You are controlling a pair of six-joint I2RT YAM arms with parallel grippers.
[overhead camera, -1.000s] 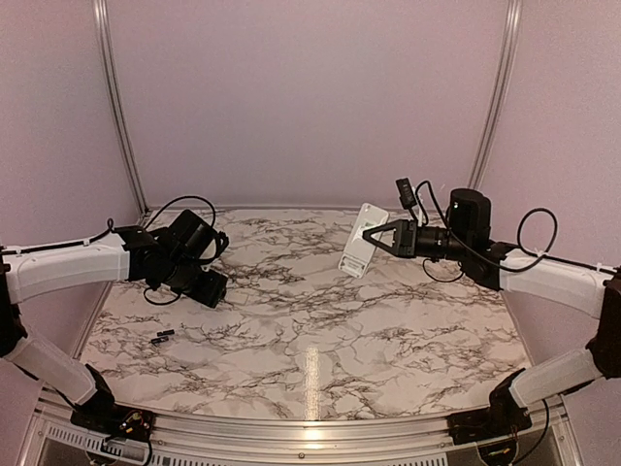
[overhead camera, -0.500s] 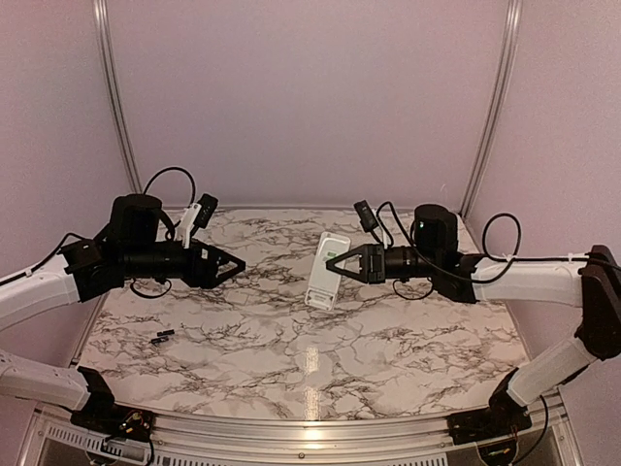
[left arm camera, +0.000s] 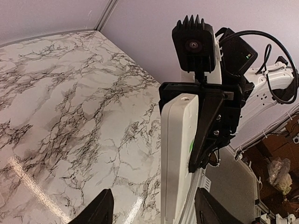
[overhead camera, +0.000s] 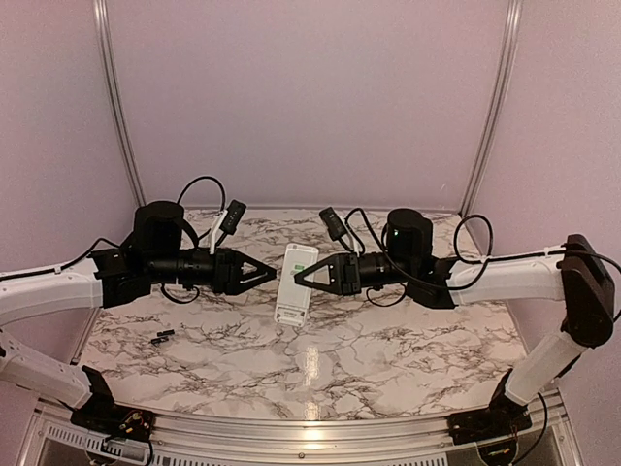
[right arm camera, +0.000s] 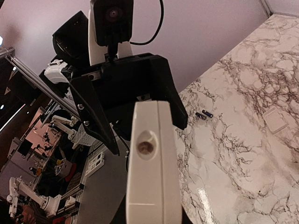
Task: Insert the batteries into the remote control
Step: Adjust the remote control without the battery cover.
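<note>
My right gripper (overhead camera: 299, 276) is shut on the remote control (overhead camera: 295, 284), a flat white bar held on edge above the middle of the table. In the right wrist view the remote (right arm camera: 152, 163) fills the foreground end-on. My left gripper (overhead camera: 272, 274) is open and empty, pointing right, its tips just short of the remote's left face. In the left wrist view the remote (left arm camera: 177, 154) stands ahead between my open fingertips (left arm camera: 100, 210), with the right gripper (left arm camera: 210, 121) clamped on it. The two dark batteries (overhead camera: 162, 337) lie together on the table at the left and also show in the right wrist view (right arm camera: 204, 115).
The marble table (overhead camera: 388, 340) has aluminium rails along its near edge and purple walls behind and at the sides. A small pale flat rectangle (right arm camera: 275, 122) lies on the marble in the right wrist view.
The right arm carried the remote left and lower to the middle. The left arm rose from the table's left side, swung right and now points at the remote with its jaws open.
</note>
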